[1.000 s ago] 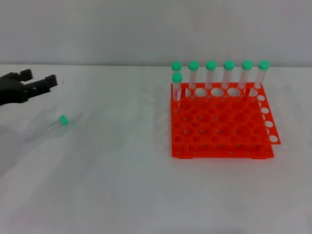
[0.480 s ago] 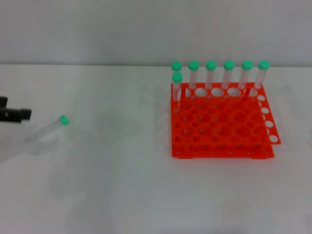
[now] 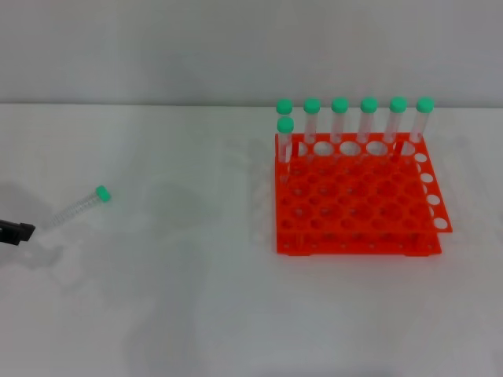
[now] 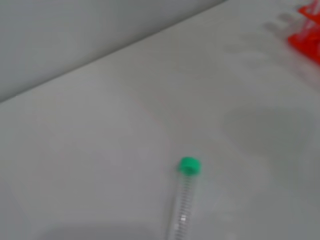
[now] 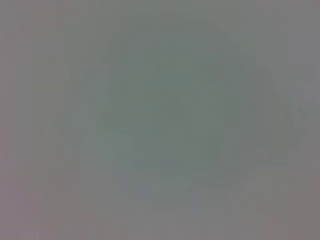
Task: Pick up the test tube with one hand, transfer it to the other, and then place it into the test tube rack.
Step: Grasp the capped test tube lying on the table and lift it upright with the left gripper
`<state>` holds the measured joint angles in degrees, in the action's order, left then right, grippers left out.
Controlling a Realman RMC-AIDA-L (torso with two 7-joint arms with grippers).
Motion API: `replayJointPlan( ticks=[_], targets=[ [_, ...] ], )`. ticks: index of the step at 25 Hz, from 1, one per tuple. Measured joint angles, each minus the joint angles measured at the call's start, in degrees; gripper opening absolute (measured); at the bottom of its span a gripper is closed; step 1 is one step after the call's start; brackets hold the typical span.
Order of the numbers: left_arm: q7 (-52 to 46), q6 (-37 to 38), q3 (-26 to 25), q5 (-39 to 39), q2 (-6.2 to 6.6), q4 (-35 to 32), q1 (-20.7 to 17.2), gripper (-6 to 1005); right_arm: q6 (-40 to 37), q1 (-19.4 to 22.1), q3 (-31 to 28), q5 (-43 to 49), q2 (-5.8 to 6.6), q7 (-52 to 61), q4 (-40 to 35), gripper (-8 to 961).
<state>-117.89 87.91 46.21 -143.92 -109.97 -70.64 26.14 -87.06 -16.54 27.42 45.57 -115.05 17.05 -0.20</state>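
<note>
Slim clear plastic test tube with a round green cap (image 3: 79, 206) lay flat on the white table (image 3: 196, 298) at middle left of the head frame, cap end pointing up-right, clear end down-left. Nothing gripped it. In the left wrist frame the same tube (image 4: 184, 200) sat at lower centre, cap uppermost in the frame, body running off the bottom edge.

Left hand (image 3: 14, 231): only a small black tip showed at the far left edge of the head frame, just below and left of the tube's clear end, apart from it. Could not tell how far open it was; it had hold of nothing visible.

Right hand: out of sight in the head frame; right wrist frame was a blank grey field.

Bright orange-red square plastic rack with a grid of round holes (image 3: 357, 206) stood at centre right of the head frame, well apart from the lying tube. Seven green-capped clear tubes (image 3: 368, 119) stood upright in it: six along the back row, one just in front at the back-left corner. A corner of the rack (image 4: 307, 30) showed at the upper right of the left wrist frame.
</note>
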Motion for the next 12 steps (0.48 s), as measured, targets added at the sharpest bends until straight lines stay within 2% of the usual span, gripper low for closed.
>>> replayJointPlan(
  ticks=[9,12],
  targets=[
    [4.4,-5.5,-2.0,-1.9,-0.84,2.0,-0.4,887,0.0,-0.3,0.1,0.1,0.00,0.0,0.0,855],
    [6.0,-9.3,-2.4,-1.8,-0.40,5.7,-0.4,887,0.1,-0.4,0.1,0.1,0.00,0.0,0.0,855]
  ],
)
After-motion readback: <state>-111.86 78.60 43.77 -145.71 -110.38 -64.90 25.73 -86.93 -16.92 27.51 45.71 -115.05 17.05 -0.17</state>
